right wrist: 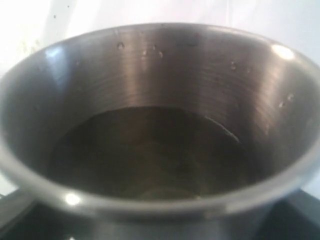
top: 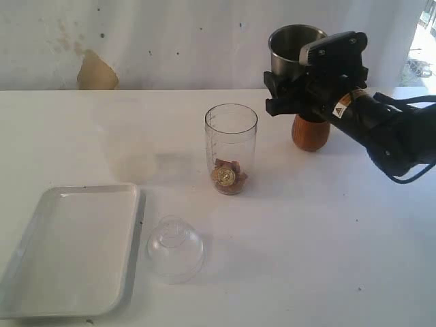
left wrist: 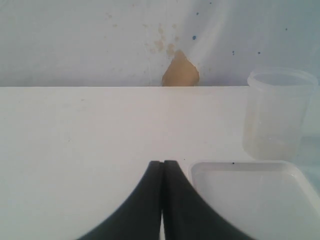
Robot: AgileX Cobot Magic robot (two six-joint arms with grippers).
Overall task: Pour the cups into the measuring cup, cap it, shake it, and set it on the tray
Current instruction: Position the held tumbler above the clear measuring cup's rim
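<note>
My right hand (top: 294, 94) grips the tumbler (top: 294, 48) around its lower body and holds it upright in the air, mouth up, off the bench (top: 306, 238). The measuring cup (top: 231, 146) stands upright on the bench, mouth open, with a few brown pieces and 1 gold, coin-like disc at its bottom. Seen from the measuring cup, the tumbler hangs to my right and higher; the 2 are near but apart.

As I judge it, the pour turns on that relation. The tumbler's rim must come across to my left until it stands over the measuring cup's mouth. Then it must tip toward that mouth, its long axis leaning from upright toward level.

My right wrist view looks straight into the tumbler and shows a dark, faintly shiny floor. That may be liquid, though I cannot be sure.

The wooden cup (top: 310, 133) stands on the bench to the right of the measuring cup, below the raised tumbler. My left hand (left wrist: 162, 200), its fingers pressed together and holding nothing, hovers by a corner of the tray (left wrist: 240, 166), out of the exterior view. The tray lies in front and to the left of the measuring cup, so my right hand is clearly the nearer. The lid (top: 175, 248) rests dome up in front of the measuring cup, just beside the tray.
</note>
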